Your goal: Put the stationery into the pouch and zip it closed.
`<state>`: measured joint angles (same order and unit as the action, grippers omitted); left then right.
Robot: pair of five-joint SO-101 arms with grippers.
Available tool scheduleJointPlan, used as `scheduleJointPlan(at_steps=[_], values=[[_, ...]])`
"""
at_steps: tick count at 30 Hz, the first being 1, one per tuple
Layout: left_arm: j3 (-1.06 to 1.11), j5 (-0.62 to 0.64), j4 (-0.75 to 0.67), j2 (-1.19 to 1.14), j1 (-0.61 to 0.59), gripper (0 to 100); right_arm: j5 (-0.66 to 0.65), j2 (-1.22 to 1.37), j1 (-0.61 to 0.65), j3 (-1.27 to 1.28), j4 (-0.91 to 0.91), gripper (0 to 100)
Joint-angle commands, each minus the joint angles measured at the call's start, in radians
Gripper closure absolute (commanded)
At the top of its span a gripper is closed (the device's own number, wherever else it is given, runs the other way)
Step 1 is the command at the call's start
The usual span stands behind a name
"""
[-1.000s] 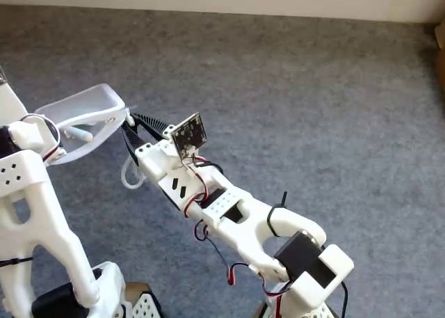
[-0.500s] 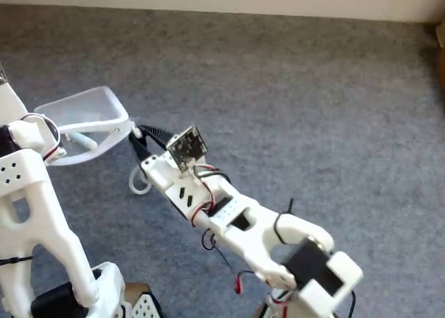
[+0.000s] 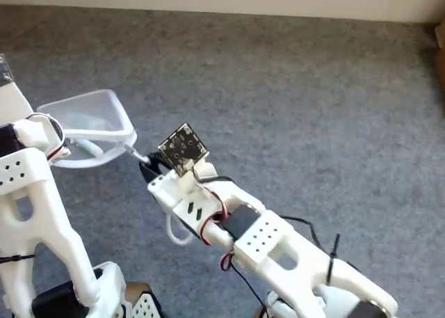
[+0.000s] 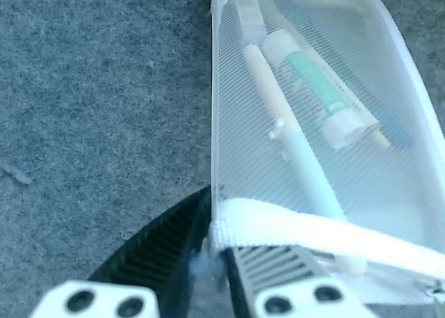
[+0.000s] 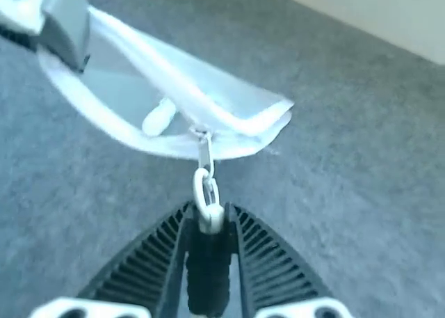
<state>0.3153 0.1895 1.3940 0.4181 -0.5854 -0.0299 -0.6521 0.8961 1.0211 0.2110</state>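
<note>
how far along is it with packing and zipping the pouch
Done: the pale pens lie inside the translucent white mesh pouch. In hand: the left gripper clamps the pouch's end, and the right gripper is shut on the white zipper pull. Left: running the zip closed; in the high view the mouth looks open.

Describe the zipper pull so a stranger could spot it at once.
Start at the translucent white mesh pouch held over the grey carpet. At its end corner, a small silvery zipper pull with a white ring sticks out, pinched in the right end effector. Unlike the pale pens inside, it sits outside the pouch.
</note>
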Motion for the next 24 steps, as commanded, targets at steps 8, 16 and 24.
scheduleJointPlan(at_steps=[8,16,24], values=[[-0.081,-0.164,-0.009,0.007,0.199,99,-0.014,-0.271,0.007,0.005,0.375,99.4],[-0.191,-0.181,0.072,0.007,0.285,80,-0.014,-0.381,0.005,0.127,0.374,99.4],[-0.289,-0.184,0.068,0.005,0.475,80,-0.018,-0.394,0.005,0.157,0.374,99.4]])
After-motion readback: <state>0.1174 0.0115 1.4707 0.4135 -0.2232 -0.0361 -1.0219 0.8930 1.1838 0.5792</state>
